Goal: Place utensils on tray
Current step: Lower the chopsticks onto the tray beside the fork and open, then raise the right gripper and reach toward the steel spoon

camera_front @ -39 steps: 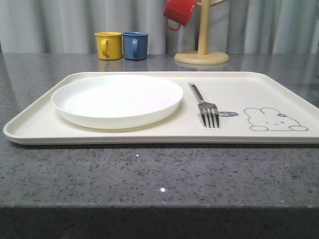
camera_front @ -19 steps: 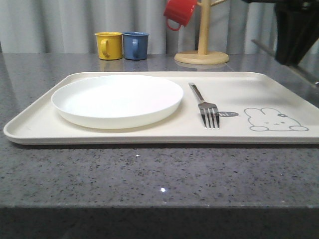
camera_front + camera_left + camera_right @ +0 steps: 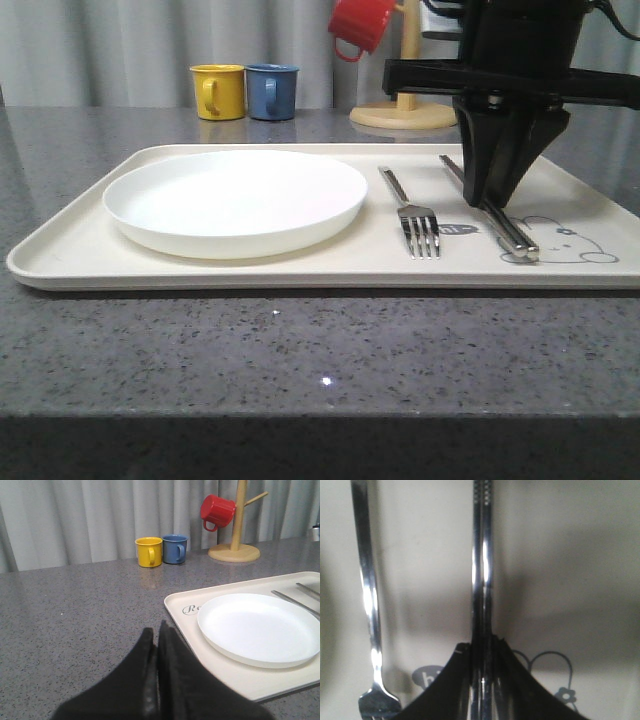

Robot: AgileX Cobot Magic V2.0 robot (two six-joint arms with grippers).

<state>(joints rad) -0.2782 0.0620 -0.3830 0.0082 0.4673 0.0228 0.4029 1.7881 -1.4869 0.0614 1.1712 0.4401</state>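
The cream tray [image 3: 80,245] holds a round white plate [image 3: 235,200] on its left half and a silver fork [image 3: 412,215] to the right of it, tines toward me. My right gripper [image 3: 488,200] points down over the tray, right of the fork, shut on a pair of flat metal chopsticks [image 3: 505,228]. Their near ends lie over the rabbit drawing [image 3: 570,245]. In the right wrist view the chopsticks [image 3: 482,570] run straight out from the shut fingers [image 3: 460,680], with the fork [image 3: 370,605] alongside. My left gripper [image 3: 156,630] is shut on nothing, over the grey table beside the tray's left rim [image 3: 177,612].
A yellow mug [image 3: 218,91] and a blue mug [image 3: 271,91] stand behind the tray at the back of the table. A wooden mug tree [image 3: 405,105] with a red mug [image 3: 360,24] hanging on it stands at the back right. The grey stone table [image 3: 300,350] spreads in front of the tray.
The right arm has come in from the upper right and lowered the chopsticks onto the tray's right part beside the fork. Plate and fork have not moved.
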